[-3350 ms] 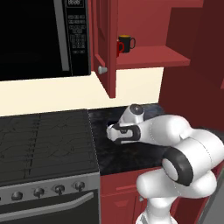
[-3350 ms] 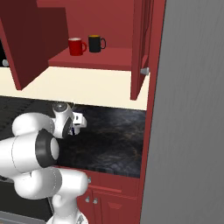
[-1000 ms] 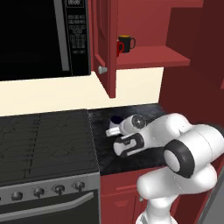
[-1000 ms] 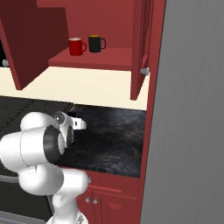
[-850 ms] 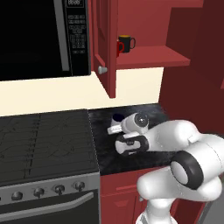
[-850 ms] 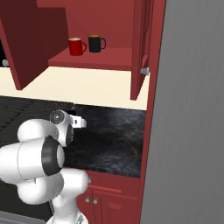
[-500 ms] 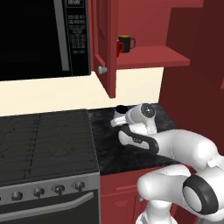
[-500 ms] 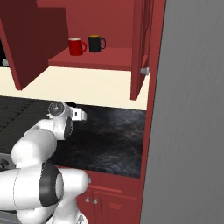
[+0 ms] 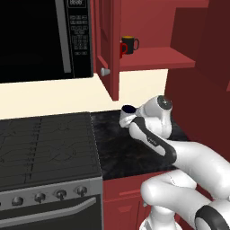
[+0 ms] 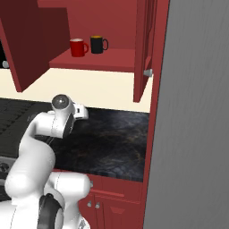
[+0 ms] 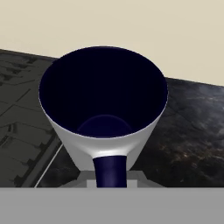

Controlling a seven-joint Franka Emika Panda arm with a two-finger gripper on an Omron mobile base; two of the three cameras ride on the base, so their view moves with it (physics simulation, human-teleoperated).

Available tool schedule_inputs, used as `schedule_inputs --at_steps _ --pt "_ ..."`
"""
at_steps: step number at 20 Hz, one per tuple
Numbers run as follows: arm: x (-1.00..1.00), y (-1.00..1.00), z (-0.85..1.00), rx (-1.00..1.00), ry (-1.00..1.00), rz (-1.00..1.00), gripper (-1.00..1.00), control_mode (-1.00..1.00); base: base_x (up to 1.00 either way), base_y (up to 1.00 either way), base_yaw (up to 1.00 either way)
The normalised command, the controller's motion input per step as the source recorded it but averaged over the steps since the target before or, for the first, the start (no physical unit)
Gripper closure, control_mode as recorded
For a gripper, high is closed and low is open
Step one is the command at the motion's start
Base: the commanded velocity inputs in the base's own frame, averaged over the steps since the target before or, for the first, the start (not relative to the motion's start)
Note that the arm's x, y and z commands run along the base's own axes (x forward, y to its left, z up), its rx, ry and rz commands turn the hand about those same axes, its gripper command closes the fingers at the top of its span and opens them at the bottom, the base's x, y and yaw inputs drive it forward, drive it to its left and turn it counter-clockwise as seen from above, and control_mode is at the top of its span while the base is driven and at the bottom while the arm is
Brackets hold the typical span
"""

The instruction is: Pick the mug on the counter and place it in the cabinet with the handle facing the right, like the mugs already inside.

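Now your arm has swung up and back toward the wall, and the white mug [image 11: 103, 109] rides with the hand, lifted off the black tabletop [image 9: 130, 152] rather than resting on it. In the hand view the mug fills the frame, its navy interior open toward the camera and the dark handle [image 11: 110, 170] pointing straight down at the gripper [image 9: 127, 120], which looks closed on the handle, though the fingertips themselves are hidden under it. From the left base camera you see the dark rim just left of the wrist, well below the cabinet [image 9: 152, 58] shelf. Up on that shelf stand the black mug [image 10: 97, 44] and the red mug [image 10: 78, 47], side by side. So the pick looks done; what remains is raising the mug to the shelf and turning its handle rightward.
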Motion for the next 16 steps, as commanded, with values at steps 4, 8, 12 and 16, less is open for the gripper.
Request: schedule_inputs --at_steps 4,8,12,16 --pt "-0.21 -0.12 0.02 0.03 -0.03 0.13 1.00 -1.00 0.00 0.00 0.00" --pt "-0.02 -0.05 0.22 -0.04 0.00 0.14 1.00 -1.00 0.00 0.00 0.00" --pt "-0.04 -0.01 0.42 -0.10 0.05 0.18 1.00 -1.00 0.00 0.00 0.00" --pt "-0.07 -0.03 0.36 -0.10 0.05 0.19 1.00 -1.00 0.00 0.00 0.00"
